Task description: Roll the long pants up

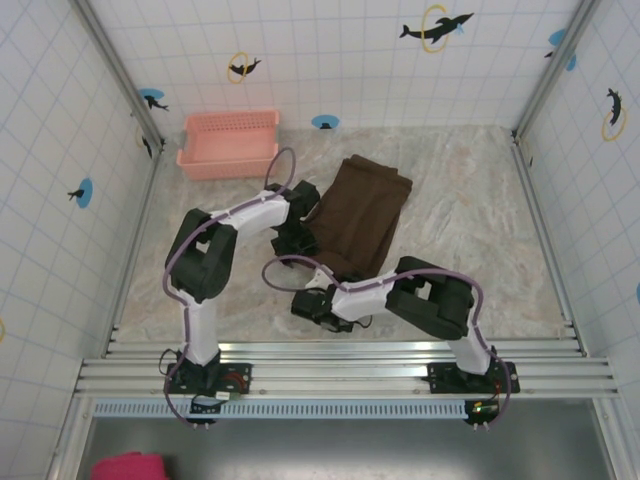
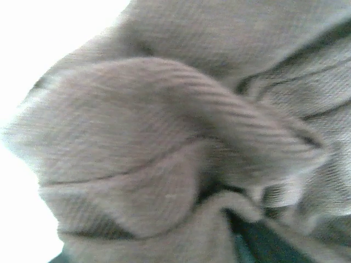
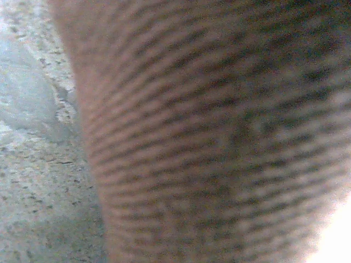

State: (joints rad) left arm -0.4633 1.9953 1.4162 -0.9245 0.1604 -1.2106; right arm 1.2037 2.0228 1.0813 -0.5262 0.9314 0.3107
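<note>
The long pants (image 1: 362,208) lie folded into a dark brown strip in the middle of the table, running from the back toward the near side. My left gripper (image 1: 296,236) presses against the strip's left edge near its near end. My right gripper (image 1: 316,301) sits at the near end of the strip, partly under its own arm. The left wrist view has bunched, curled folds of the pants (image 2: 164,120) right at the lens. Close to the lens in the right wrist view stands a ribbed brown swell of the pants (image 3: 219,137). Cloth hides both pairs of fingers.
A pink basket (image 1: 230,145) stands at the back left of the marble table (image 1: 470,230). Tiled walls close in the back and both sides. A metal rail (image 1: 340,365) runs along the near edge. A bright pink cloth lump (image 1: 130,466) lies below the rail at the left.
</note>
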